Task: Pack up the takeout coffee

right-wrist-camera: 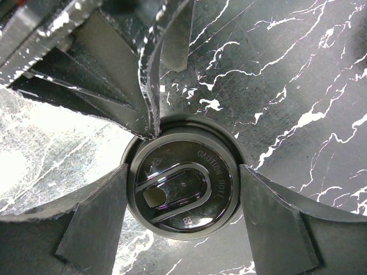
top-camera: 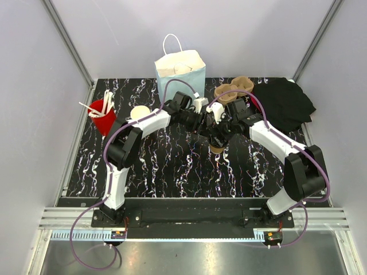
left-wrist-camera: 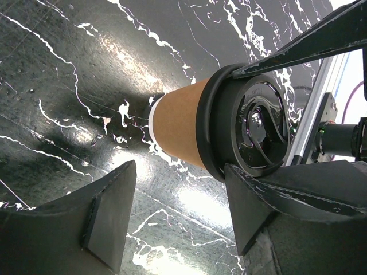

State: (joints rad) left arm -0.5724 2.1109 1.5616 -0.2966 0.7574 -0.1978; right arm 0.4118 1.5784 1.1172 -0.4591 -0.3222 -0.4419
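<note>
The takeout coffee [top-camera: 217,148] stands upright on the black marbled table, a tan paper cup [left-wrist-camera: 178,134] wearing a round black lid [right-wrist-camera: 182,189]. My right gripper [right-wrist-camera: 183,172] hangs straight above it, its two fingers pressed against opposite sides of the lid's rim. My left gripper [left-wrist-camera: 179,172] comes in from the left and is open: one finger [left-wrist-camera: 252,200] rests against the lid's edge, the other finger [left-wrist-camera: 109,217] stands well apart over the bare table. In the top view both grippers [top-camera: 200,123] [top-camera: 217,134] crowd over the cup and hide most of it.
A pale blue paper bag [top-camera: 180,71] stands open at the back centre. Beside it, to the right, are a brown pulp cup carrier [top-camera: 232,90] and a black cloth [top-camera: 287,103]. A red cup of stirrers [top-camera: 102,112] and a tan cup [top-camera: 139,113] sit at the left.
</note>
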